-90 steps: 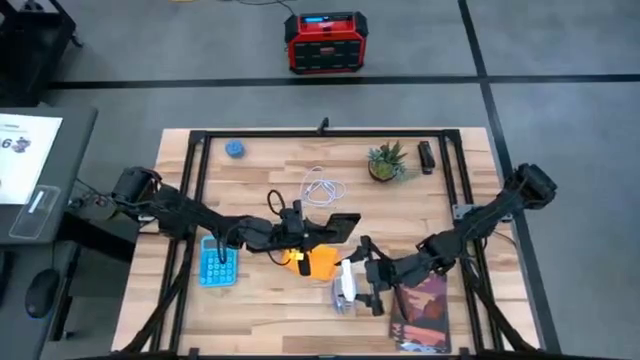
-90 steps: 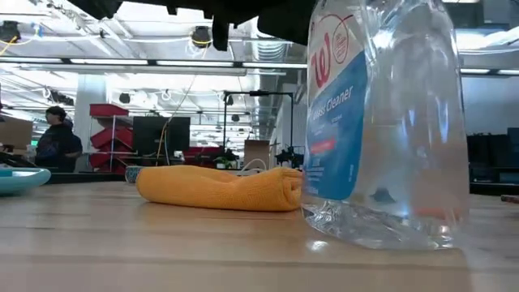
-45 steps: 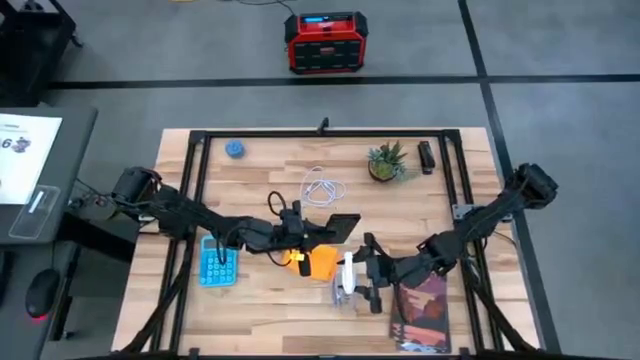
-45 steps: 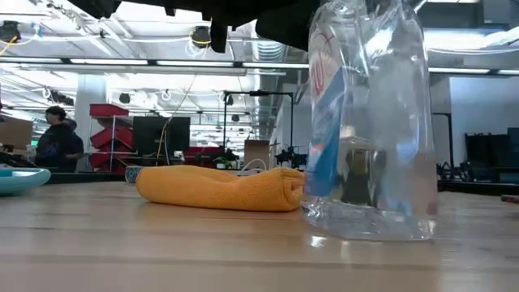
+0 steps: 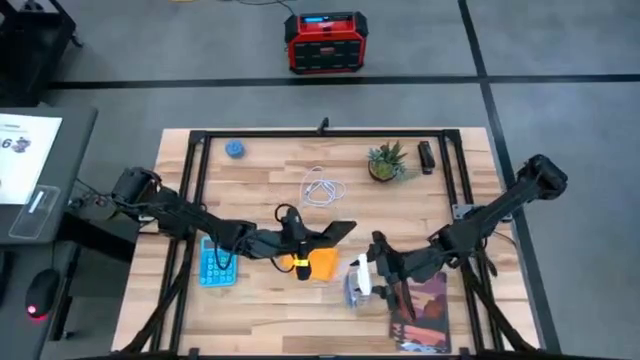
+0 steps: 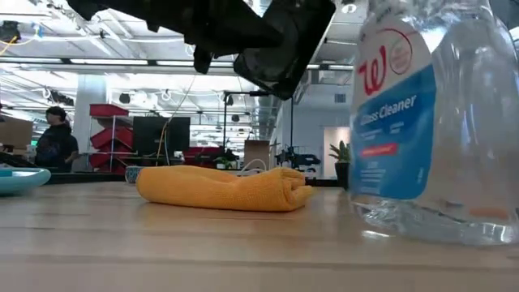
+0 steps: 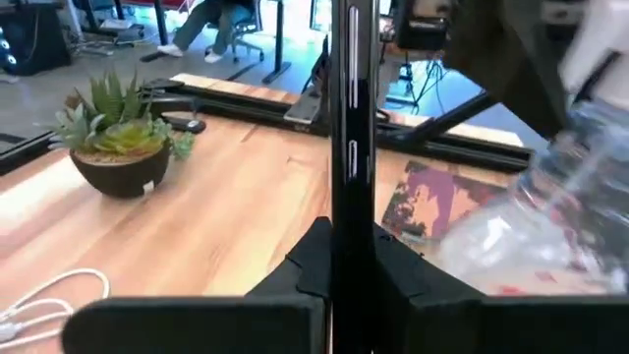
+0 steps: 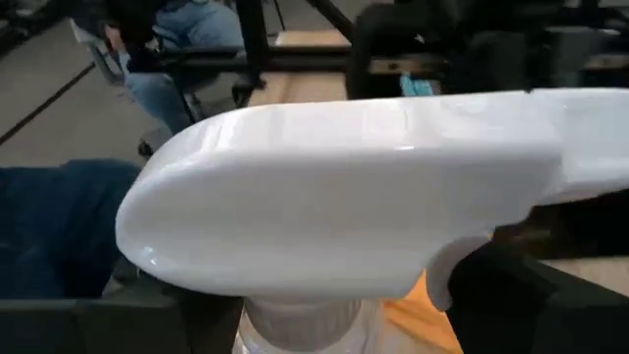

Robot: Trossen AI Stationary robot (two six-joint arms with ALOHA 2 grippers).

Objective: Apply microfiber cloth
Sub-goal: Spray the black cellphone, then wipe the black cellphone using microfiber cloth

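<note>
Counter (image 5: 260, 180) of pale wood carries all items. Spray bottle (image 6: 434, 122), clear plastic with a blue glass-cleaner label, holds clear liquid; the right tool (image 5: 383, 275) grips it below its white spray head (image 8: 344, 187). Microfiber cloth (image 6: 220, 188), orange-yellow and folded, lies flat on the counter directly under the left tool (image 5: 300, 243) and just beside the bottle. Left tool clamps a black smartphone (image 7: 352, 147) edge-on above the cloth. Small pot (image 7: 123, 175) beyond the left tool contains a green succulent.

One cloth (image 5: 318, 264), one bottle (image 5: 356, 285)
</note>
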